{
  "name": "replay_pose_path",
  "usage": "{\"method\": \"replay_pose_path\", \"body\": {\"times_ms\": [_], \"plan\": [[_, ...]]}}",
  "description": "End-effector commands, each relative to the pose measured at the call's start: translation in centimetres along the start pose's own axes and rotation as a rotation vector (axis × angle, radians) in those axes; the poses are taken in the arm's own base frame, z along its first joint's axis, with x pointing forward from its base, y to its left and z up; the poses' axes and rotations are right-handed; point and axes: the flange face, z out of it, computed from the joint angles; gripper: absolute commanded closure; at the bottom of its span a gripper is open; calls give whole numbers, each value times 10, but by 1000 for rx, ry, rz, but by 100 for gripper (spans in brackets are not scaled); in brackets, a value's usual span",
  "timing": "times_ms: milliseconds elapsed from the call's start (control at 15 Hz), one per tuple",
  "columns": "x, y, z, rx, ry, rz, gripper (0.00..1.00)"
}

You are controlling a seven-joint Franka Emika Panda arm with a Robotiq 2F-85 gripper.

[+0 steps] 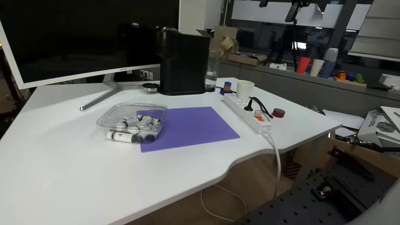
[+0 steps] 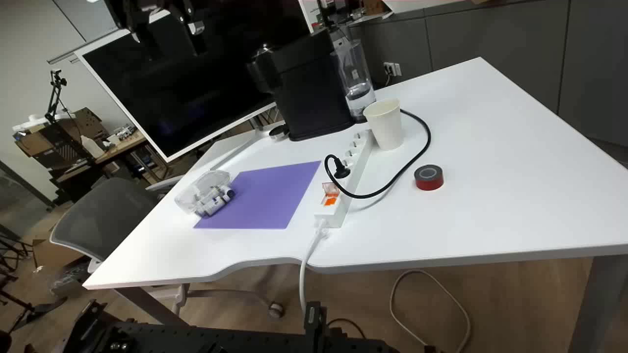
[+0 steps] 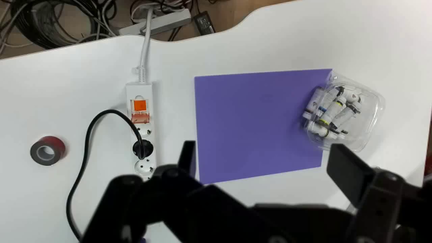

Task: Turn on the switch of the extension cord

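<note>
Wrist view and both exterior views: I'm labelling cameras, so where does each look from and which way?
Wrist view: above the table, facing down at the power strip; the open pincer shows at the bottom.
An exterior view: higher than the tabletop, nearer the clear tray, facing the monitor; the pale shape at lower right may be the arm.
An exterior view: off the table's curved edge, facing the black machine; the pincer hangs at upper left.
Both exterior views share the monitor, power strip and white cup.
</note>
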Motion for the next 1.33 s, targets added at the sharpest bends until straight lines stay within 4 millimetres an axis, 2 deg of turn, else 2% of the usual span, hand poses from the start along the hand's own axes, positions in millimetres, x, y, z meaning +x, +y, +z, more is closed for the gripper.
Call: {"method": "replay_pose_path", "body": {"times_ms": [0,733,933,1267], "plan": [[0,0,-1,0,0,0,0],[0,0,-1,0,2,0,0],[5,3,19,-89,30,-35,0],[14,36,76,-245,16,-68,0]]}}
